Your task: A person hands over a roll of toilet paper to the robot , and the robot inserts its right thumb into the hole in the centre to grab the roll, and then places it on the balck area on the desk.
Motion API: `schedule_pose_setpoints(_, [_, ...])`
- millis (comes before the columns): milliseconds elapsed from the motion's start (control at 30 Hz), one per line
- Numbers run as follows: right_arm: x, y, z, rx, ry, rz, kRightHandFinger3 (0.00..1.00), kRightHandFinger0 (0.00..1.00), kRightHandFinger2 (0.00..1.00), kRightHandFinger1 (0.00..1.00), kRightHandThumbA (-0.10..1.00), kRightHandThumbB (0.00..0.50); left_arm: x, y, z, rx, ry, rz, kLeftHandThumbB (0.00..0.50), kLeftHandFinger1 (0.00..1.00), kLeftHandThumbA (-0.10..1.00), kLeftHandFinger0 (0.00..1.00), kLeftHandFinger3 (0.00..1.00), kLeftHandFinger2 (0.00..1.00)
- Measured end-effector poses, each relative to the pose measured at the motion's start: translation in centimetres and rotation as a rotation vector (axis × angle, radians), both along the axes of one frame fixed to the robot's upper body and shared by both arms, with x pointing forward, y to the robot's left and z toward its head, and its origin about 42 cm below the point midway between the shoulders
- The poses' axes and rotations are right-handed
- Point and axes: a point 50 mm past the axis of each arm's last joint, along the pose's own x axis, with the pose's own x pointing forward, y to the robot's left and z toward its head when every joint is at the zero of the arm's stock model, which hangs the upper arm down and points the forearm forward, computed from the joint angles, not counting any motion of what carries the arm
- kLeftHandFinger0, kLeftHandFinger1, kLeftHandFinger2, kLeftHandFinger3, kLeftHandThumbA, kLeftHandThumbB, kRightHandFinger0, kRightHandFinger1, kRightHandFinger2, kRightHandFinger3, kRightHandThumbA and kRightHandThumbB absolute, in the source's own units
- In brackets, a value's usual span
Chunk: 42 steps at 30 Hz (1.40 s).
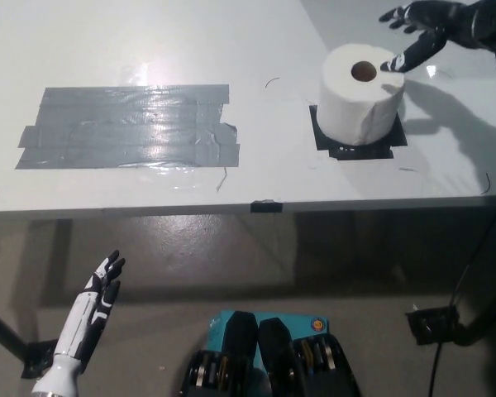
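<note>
**Roll upright on the black patch, right hand off it**

Nearest the camera, the white left hand (95,308) hangs below the desk edge at the lower left, fingers straight and slightly spread, holding nothing. It is well apart from everything on the desk (149,33).

Above it, across the desk edge, lies a wide patch of grey tape (128,126), flat and shiny under the light (several overlapping strips, by the look of the edges).

Farther on and to the right, the toilet paper roll (360,99) stands upright on the black area (347,150), its centre hole (364,71) facing up. The black patch shows around the roll's base on the left, front and right.

Just beyond the roll, at its far right side, the black right hand (417,33) hovers with fingers splayed and grips nothing. Its lowest fingertip (394,65) sits just beside the roll's top rim; whether it touches cannot be told. Its shadow falls on the desk to the right of the roll.
</note>
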Motion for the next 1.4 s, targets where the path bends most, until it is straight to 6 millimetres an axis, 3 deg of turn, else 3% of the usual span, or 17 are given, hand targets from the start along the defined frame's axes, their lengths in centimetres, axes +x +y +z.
schedule_pose_setpoints(133, [-0.1,-0.4,2.6,0.022,-0.056,0.005,1.00,1.00,1.00,1.00,0.76,0.480,0.1,0.0,0.0,0.001,0.001,-0.001,0.500,1.00,1.00,1.00,1.00,1.00])
schedule_pose_setpoints(233, [-0.6,-0.9,5.5,0.062,-0.136,0.015,1.00,1.00,1.00,1.00,0.76,0.493,0.2,-0.1,0.1,0.001,-0.002,-0.002,0.500,1.00,1.00,0.99,1.00,1.00])
schedule_pose_setpoints(333, [-1.6,-1.8,8.3,0.106,-0.228,0.034,1.00,1.00,1.00,1.00,0.91,0.425,0.5,-0.1,0.4,0.001,-0.008,-0.003,0.500,1.00,1.00,0.98,1.00,1.00])
schedule_pose_setpoints(367, [-2.0,-2.0,9.1,0.117,-0.258,0.043,1.00,1.00,1.00,1.00,0.94,0.424,0.6,-0.1,0.4,0.001,-0.010,-0.003,0.500,1.00,1.00,0.98,1.00,1.00])
schedule_pose_setpoints(433, [-2.9,-2.2,10.0,0.134,-0.317,0.067,1.00,1.00,1.00,1.00,0.98,0.425,0.9,-0.2,0.6,0.001,-0.015,-0.005,0.500,1.00,1.00,1.00,1.00,1.00])
schedule_pose_setpoints(533, [-3.8,-2.5,9.7,0.149,-0.349,0.084,1.00,1.00,1.00,1.00,1.00,0.388,1.4,-0.4,0.9,0.000,-0.023,-0.007,0.500,1.00,1.00,1.00,1.00,1.00])
schedule_pose_setpoints(600, [-4.6,-2.7,8.5,0.161,-0.361,0.098,1.00,1.00,1.00,1.00,1.00,0.357,1.9,-0.5,1.3,0.000,-0.032,-0.010,0.499,1.00,1.00,1.00,1.00,1.00])
schedule_pose_setpoints(733, [-6.1,-3.2,5.3,0.188,-0.363,0.117,1.00,1.00,1.00,1.00,0.98,0.369,2.6,-0.6,1.8,-0.001,-0.043,-0.012,0.497,1.00,1.00,1.00,1.00,1.00])
schedule_pose_setpoints(800, [-7.3,-3.6,2.5,0.207,-0.344,0.121,1.00,1.00,1.00,1.00,1.00,0.369,2.9,-0.7,2.0,-0.002,-0.047,-0.013,0.496,1.00,1.00,1.00,1.00,1.00])
schedule_pose_setpoints(900, [-8.5,-3.8,-0.5,0.230,-0.315,0.123,1.00,1.00,1.00,1.00,0.92,0.342,3.1,-0.8,2.0,-0.002,-0.048,-0.014,0.500,1.00,1.00,1.00,1.00,1.00])
schedule_pose_setpoints(1033, [-11.4,-3.3,-6.0,0.274,-0.260,0.143,1.00,1.00,1.00,1.00,0.94,0.314,3.2,-0.8,2.1,-0.004,-0.044,-0.013,0.500,1.00,1.00,1.00,1.00,1.00])
schedule_pose_setpoints(1167, [-15.2,-2.1,-11.6,0.331,-0.192,0.169,1.00,1.00,1.00,1.00,0.88,0.288,3.2,-0.9,1.8,-0.006,-0.035,-0.011,0.496,1.00,1.00,1.00,1.00,1.00])
schedule_pose_setpoints(1200, [-15.7,-1.9,-11.9,0.337,-0.189,0.174,1.00,1.00,1.00,1.00,0.84,0.279,3.2,-0.9,1.8,-0.007,-0.034,-0.010,0.499,1.00,1.00,1.00,1.00,1.00])
schedule_pose_setpoints(1300, [-19.5,-0.5,-15.6,0.406,-0.150,0.193,1.00,1.00,1.00,1.00,0.80,0.267,3.1,-1.0,1.5,-0.011,-0.023,-0.009,0.500,1.00,1.00,1.00,1.00,1.00])
schedule_pose_setpoints(1400, [-22.4,0.6,-17.3,0.473,-0.148,0.201,1.00,1.00,1.00,1.00,0.74,0.214,3.1,-1.2,1.4,-0.015,-0.020,-0.009,0.494,1.00,1.00,1.00,1.00,1.00])
